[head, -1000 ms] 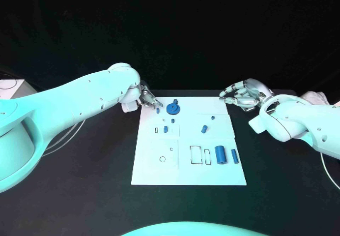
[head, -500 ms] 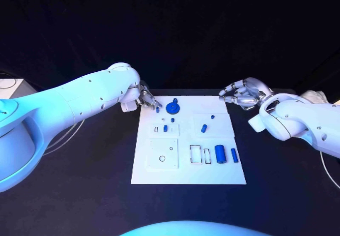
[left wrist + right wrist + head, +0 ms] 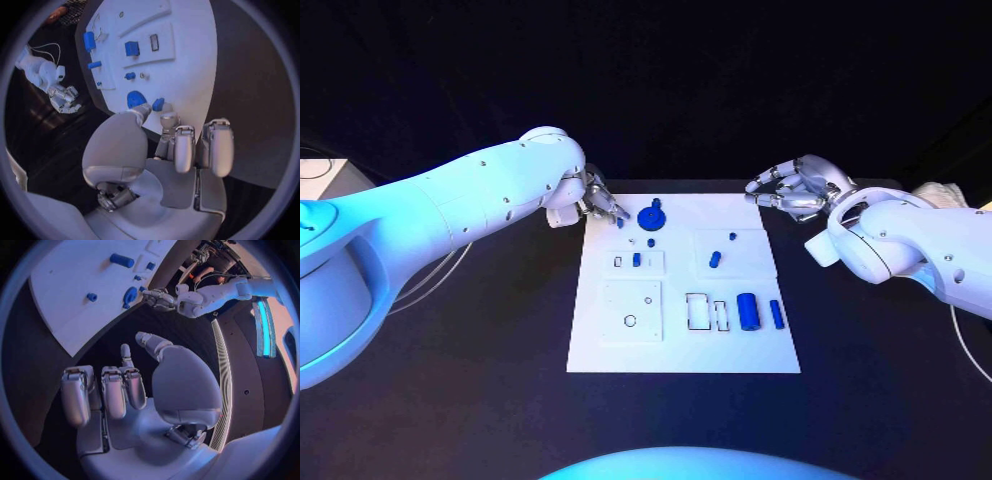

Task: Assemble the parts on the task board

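The white task board [image 3: 685,350] lies in the middle of the black table. My left hand [image 3: 599,200] hovers at its far left corner. There the thumb [image 3: 142,111] and a finger hover just over a small blue piece [image 3: 158,104], right beside a blue disc with a knob [image 3: 653,220]. Other blue parts lie on the board: two short pegs [image 3: 638,260] [image 3: 715,261], a thick cylinder [image 3: 749,313] and a thinner one [image 3: 777,316]. My right hand [image 3: 793,190] hangs off the far right corner with its fingers loosely bent, holding nothing.
A raised white square plate [image 3: 633,311] and two rectangular slots [image 3: 698,312] sit on the board's near half. Black table surrounds the board on all sides. A white object [image 3: 935,192] lies at the far right edge.
My right hand has stayed still. My left hand stays at the far left corner, and the parts have not moved.
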`<move>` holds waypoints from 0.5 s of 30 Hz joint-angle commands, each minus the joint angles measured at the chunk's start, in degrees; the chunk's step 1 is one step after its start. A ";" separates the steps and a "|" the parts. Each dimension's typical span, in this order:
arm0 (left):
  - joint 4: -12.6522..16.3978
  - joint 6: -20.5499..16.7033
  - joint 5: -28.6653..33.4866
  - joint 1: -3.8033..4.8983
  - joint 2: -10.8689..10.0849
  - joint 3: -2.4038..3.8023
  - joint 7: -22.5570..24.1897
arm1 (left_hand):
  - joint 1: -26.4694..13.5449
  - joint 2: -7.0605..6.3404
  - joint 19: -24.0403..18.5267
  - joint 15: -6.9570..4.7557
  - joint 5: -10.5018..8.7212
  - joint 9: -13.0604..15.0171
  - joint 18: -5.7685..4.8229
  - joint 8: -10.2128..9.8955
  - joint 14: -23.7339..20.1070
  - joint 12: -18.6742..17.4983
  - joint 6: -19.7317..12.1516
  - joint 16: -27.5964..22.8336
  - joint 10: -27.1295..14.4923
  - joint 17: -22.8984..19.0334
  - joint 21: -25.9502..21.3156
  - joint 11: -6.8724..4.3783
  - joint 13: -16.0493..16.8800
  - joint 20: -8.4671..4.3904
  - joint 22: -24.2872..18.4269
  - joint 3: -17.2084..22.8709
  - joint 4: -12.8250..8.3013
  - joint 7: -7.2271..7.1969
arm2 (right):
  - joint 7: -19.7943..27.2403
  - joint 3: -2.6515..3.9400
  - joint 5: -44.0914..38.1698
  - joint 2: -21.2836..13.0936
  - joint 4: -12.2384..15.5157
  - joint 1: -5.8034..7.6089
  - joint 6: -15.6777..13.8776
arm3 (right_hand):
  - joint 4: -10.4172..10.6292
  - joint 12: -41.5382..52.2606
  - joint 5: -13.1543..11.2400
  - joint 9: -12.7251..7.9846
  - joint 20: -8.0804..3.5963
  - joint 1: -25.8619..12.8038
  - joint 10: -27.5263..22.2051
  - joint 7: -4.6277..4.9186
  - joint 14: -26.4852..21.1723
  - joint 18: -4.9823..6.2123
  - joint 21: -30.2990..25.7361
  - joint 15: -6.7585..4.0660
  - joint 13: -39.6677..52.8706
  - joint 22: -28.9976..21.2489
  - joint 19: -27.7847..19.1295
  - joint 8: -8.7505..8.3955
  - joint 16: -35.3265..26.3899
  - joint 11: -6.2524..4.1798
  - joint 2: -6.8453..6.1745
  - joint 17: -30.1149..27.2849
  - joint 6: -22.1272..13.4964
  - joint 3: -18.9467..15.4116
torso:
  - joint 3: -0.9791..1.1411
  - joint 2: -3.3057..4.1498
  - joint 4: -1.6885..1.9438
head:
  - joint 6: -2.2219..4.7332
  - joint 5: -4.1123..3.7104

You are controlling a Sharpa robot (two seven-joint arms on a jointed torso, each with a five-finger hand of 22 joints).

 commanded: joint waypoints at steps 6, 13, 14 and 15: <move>0.31 1.69 1.07 0.00 0.04 -0.03 1.02 | 2.32 0.83 1.03 -0.10 0.00 -0.42 0.31 -0.50 5.87 0.40 0.68 0.41 0.41 14.86 0.18 -0.28 0.12 0.24 7.17 1.41 -0.36 -0.05 | 0.53 0.03 -0.11 0.20 -0.14 0.02 0.33 | 0.12 0.22 0.16 0.05 0.26 0.04 6.07 0.17 6.07 0.33 -0.10 0.31 15.05 13.47 4.78 -0.15 0.21 0.27 -0.05 15.10 -0.16 0.10 | 0.01 0.00 -0.03 | -0.06 0.16; 0.26 0.80 2.28 0.00 -0.10 -0.05 1.56 | 6.80 3.02 1.12 -0.48 -0.03 -1.04 0.27 -0.62 5.92 0.40 0.80 0.51 0.69 15.00 0.25 -0.71 0.02 -0.08 7.39 7.68 -2.81 -0.46 | 0.44 0.02 -0.11 0.42 -0.42 0.02 0.52 | 0.12 0.22 0.16 0.05 0.26 0.04 6.07 0.17 6.07 0.33 -0.10 0.31 15.05 13.47 4.78 -0.15 0.21 0.27 -0.05 15.10 -0.16 0.10 | 0.02 0.01 0.00 | -0.16 0.14; 0.25 0.60 2.55 0.00 -0.12 -0.05 1.66 | 7.43 3.29 1.16 -0.52 -0.03 -1.00 0.25 -0.50 5.94 0.40 0.67 0.55 0.82 15.05 0.28 -0.74 0.02 -0.13 7.47 9.47 -3.67 -0.46 | 0.43 0.02 -0.11 0.44 -0.45 0.02 0.55 | 0.12 0.22 0.16 0.05 0.26 0.04 6.07 0.17 6.07 0.33 -0.10 0.31 15.05 13.47 4.78 -0.15 0.21 0.27 -0.05 15.10 -0.16 0.10 | 0.03 0.00 -0.02 | -0.14 0.17; 0.23 0.42 2.78 0.00 -0.15 -0.05 1.76 | 8.01 3.40 1.20 -0.51 -0.03 -0.87 0.23 -0.31 5.96 0.30 0.42 0.59 0.88 15.10 0.31 -0.72 -0.09 -0.15 7.55 11.71 -4.86 -0.35 | 0.42 0.02 -0.11 0.47 -0.48 0.02 0.59 | 0.12 0.22 0.16 0.05 0.26 0.04 6.07 0.17 6.07 0.33 -0.10 0.31 15.05 13.47 4.78 -0.15 0.21 0.27 -0.05 15.10 -0.16 0.10 | 0.04 -0.01 -0.03 | -0.14 0.17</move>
